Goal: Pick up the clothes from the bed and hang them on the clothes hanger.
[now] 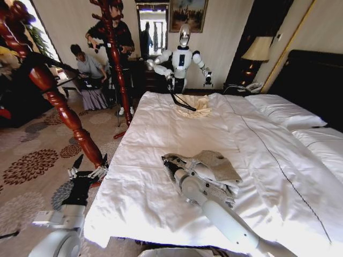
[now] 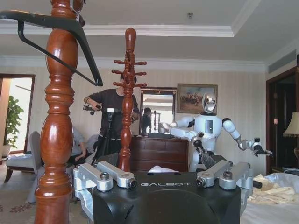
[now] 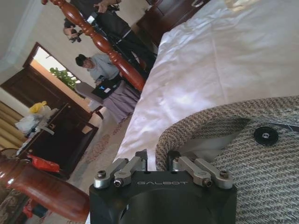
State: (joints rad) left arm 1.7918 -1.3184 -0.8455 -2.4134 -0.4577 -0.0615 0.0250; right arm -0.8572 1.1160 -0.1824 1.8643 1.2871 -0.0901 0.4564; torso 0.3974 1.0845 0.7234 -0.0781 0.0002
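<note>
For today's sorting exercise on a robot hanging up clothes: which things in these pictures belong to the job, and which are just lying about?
Belong to the job:
jacket, at the opening right gripper
bed
clothes hanger
left gripper, open beside the wooden stand

Just lying about:
cream top
pillows
lamp
second robot

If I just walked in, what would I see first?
Probably the big white bed, with a speckled grey-beige knit jacket lying on its near side. The robot's right pincer is opening around the jacket's edge. To the left of the bed stands a tall red-brown wooden coat stand with a black hanger on it, and the left pincer is open near its post.
</note>
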